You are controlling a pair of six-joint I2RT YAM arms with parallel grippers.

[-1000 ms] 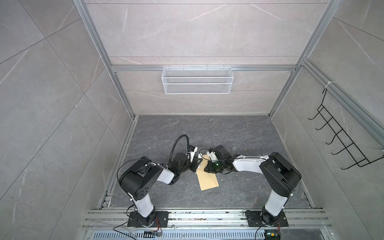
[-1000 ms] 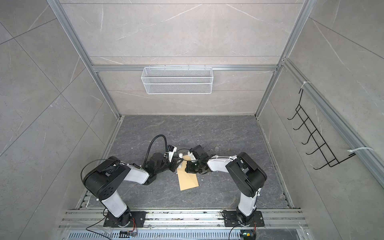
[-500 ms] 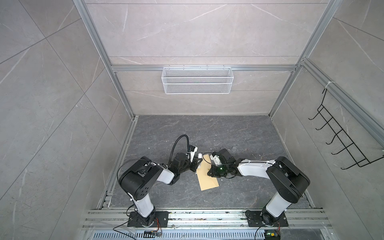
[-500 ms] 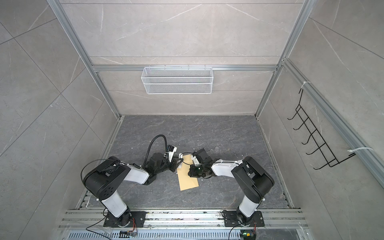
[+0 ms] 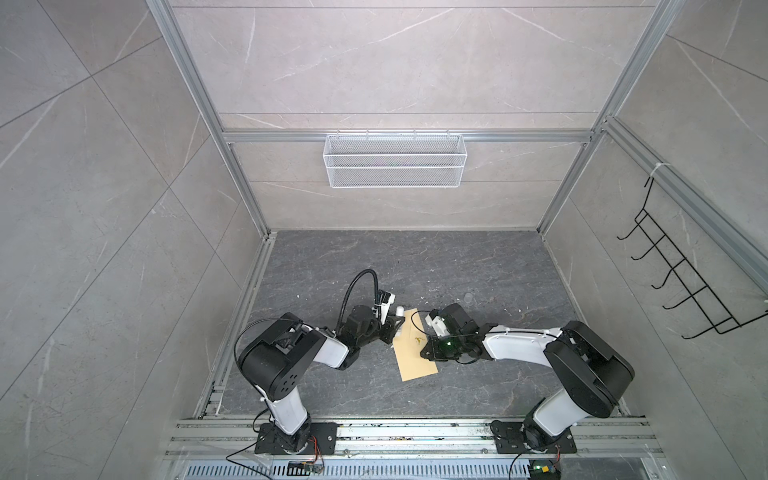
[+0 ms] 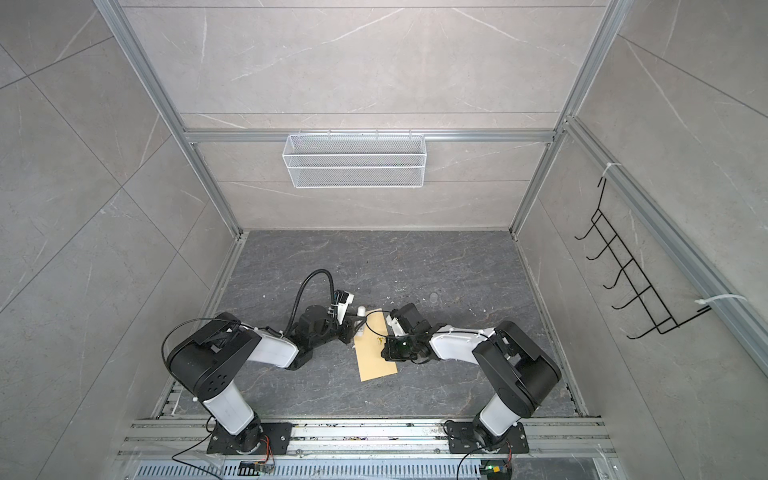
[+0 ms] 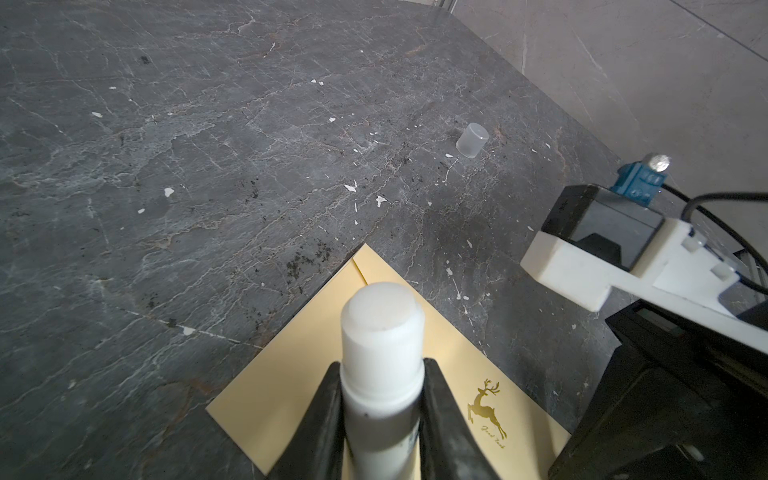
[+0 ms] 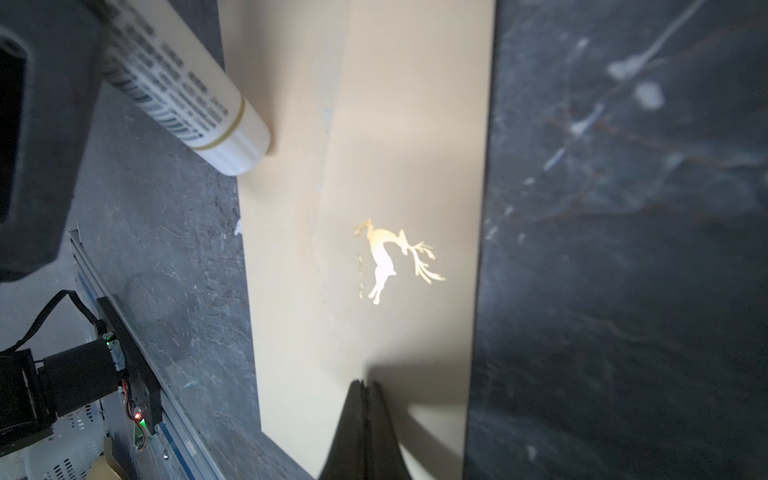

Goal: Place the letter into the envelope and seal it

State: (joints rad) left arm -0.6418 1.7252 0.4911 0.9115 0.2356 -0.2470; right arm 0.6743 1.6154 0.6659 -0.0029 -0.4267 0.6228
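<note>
Now your left jaws grip the uncapped glue stick over the envelope, while closed right jaws press it flat, seemingly steadying it for sealing.

A tan envelope lay slanted on the dark grey table, with a small gold mark near its middle. The left pincer gripped a white glue stick at the envelope's upper left corner. The right pincer, its jaws closed together, sat over the envelope's right edge. A white wire basket hung on the back wall, and a black hook rack hung on the right wall
</note>
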